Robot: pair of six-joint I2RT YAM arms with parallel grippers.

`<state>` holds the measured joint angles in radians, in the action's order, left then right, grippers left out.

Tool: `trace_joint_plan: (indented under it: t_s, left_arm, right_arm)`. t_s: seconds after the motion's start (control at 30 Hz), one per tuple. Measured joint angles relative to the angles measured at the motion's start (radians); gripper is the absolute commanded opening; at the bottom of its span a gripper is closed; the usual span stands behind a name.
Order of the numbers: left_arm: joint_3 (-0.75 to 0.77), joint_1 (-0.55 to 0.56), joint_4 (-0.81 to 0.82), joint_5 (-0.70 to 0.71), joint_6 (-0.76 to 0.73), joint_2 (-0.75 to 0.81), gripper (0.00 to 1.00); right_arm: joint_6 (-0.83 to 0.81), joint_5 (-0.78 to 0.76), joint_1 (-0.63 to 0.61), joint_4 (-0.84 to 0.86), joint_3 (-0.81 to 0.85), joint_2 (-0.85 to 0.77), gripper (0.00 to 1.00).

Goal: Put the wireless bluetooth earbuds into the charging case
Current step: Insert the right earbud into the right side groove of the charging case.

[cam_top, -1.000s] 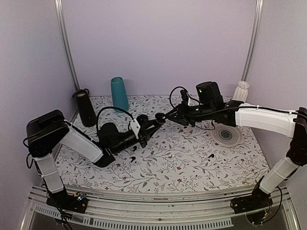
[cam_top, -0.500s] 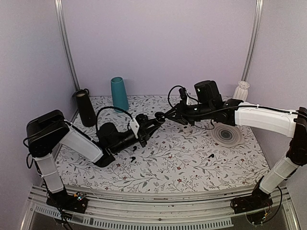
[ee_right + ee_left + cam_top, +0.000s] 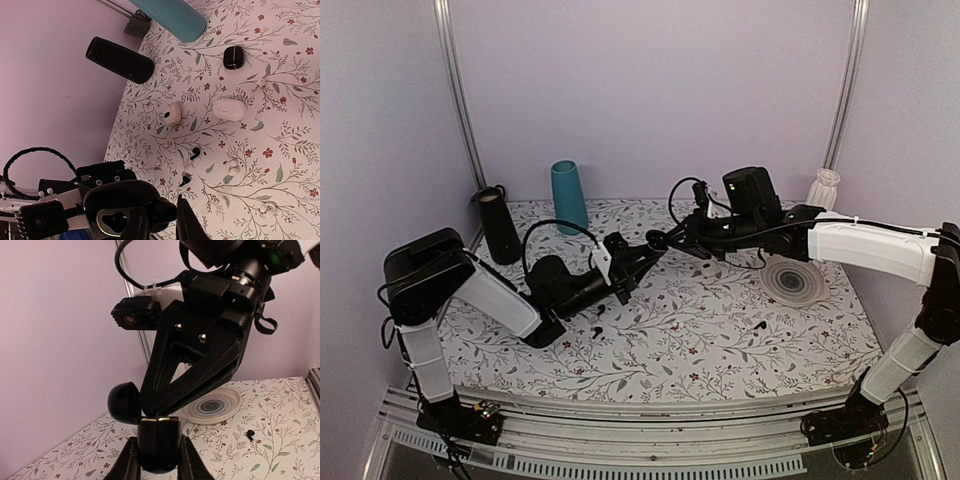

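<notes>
two arms meet in mid-air over the middle of the worktop (image 3: 720, 350). the left end effector (image 3: 159, 446) clamps the charging case (image 3: 159, 432), lid open. the right end effector (image 3: 664, 240), pinched narrow, has its tips at the case's mouth. one earbud (image 3: 758, 325) lies front-right, bare worktop around it.

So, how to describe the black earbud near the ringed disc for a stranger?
Find the round white disc with dark concentric rings on the right half of the flower-patterned tablecloth. Just in front of it, toward the robot bases, lies a tiny black earbud with a short stem. It lies alone, while the other black earbuds sit close together on the left half.
</notes>
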<state>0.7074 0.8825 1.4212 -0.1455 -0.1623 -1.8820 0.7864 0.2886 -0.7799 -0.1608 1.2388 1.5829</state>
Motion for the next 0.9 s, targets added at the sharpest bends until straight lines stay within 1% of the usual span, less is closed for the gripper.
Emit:
trace_joint_plan:
  t_s: [0.1,0.2,0.5,0.77,0.9]
  left_arm:
    - [0.002,0.0,0.01,0.0,0.008,-0.006,0.0]
    - [0.004,-0.001,0.019,0.0,0.015,-0.011,0.0]
    - [0.005,-0.002,0.072,0.005,0.038,-0.011,0.0]
    - [-0.003,-0.009,0.087,0.004,0.068,-0.011,0.0]
    - [-0.01,-0.02,0.095,-0.023,0.093,-0.011,0.0]
  right_arm:
    - [-0.002,-0.002,-0.001,0.0,0.0,0.0,0.18]
    - [-0.002,-0.004,-0.001,0.003,0.0,-0.001,0.24]
    - [-0.004,0.001,-0.018,0.016,-0.019,-0.048,0.32]
    - [-0.032,0.002,-0.018,0.066,-0.109,-0.12,0.46]
    - [-0.074,0.001,-0.016,0.11,-0.158,-0.168,0.47]
